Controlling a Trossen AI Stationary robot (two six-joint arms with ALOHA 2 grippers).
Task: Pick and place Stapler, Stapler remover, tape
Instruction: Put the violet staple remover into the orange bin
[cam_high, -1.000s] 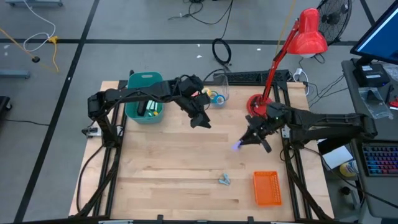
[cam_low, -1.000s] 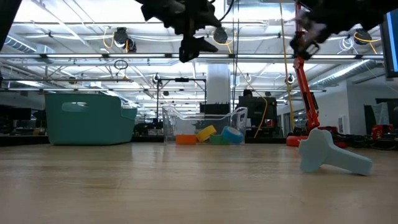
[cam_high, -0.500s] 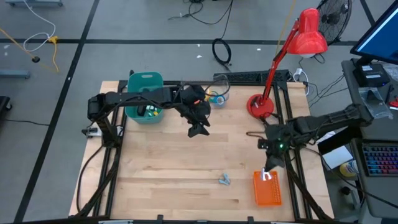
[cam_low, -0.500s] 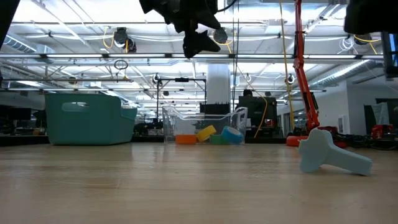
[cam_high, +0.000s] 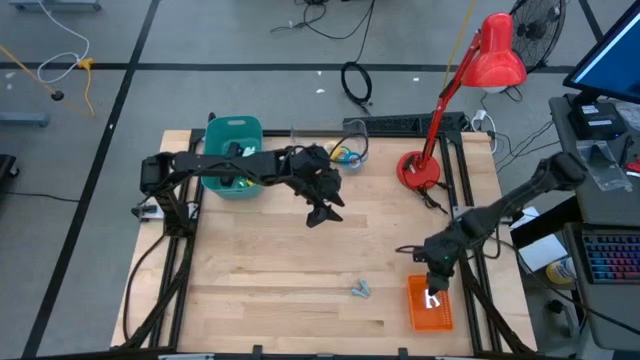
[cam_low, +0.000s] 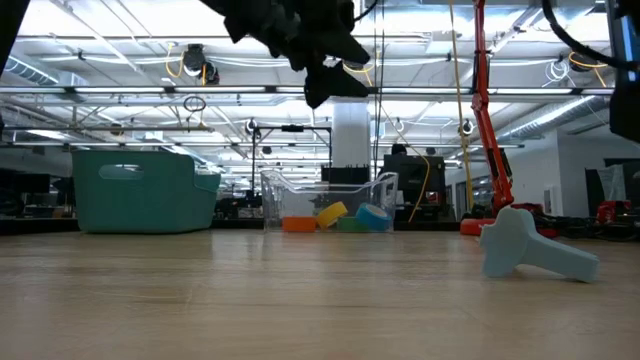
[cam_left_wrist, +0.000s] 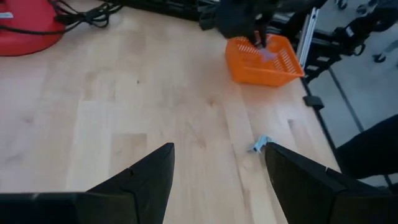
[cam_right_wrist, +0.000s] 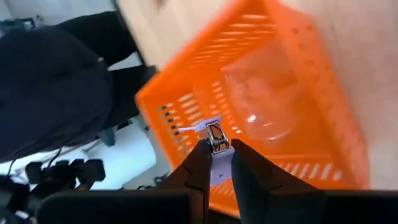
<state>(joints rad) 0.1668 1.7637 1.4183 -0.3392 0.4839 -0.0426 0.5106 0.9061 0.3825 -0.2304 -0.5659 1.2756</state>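
Note:
My right gripper (cam_high: 432, 296) hangs over the orange basket (cam_high: 430, 312) near the table's near-right corner, shut on a small pale stapler (cam_right_wrist: 213, 138) with a metal part. My left gripper (cam_high: 321, 212) hovers open above the middle of the table, touching nothing. A small pale-blue stapler remover (cam_high: 361, 289) lies flat on the wood left of the basket; it also shows in the low view (cam_low: 535, 250) and the left wrist view (cam_left_wrist: 259, 144). The orange (cam_low: 298, 224), yellow (cam_low: 332, 213), green (cam_low: 350, 224) and blue (cam_low: 372, 217) tape rolls lie in a clear bin (cam_low: 325, 190) at the far edge. My right gripper pinches the stapler between its two fingers (cam_right_wrist: 198, 163), on the end beside its metal part (cam_right_wrist: 216, 135). The fingers come from above, pointing down into the basket. The stapler sits over the basket's inside (cam_right_wrist: 267, 118); whether it touches the basket floor I cannot tell.
A teal bin (cam_high: 232, 160) holding some items stands at the far-left, next to the clear bin (cam_high: 345, 155). A red desk lamp (cam_high: 420, 168) stands at the far-right edge. Bare wood spreads across the middle and near-left of the table.
My right gripper has travelled from the table's middle-right toward the near edge, carrying the stapler, and now hangs over the orange basket. My left gripper has drifted a little toward the near edge, staying open.

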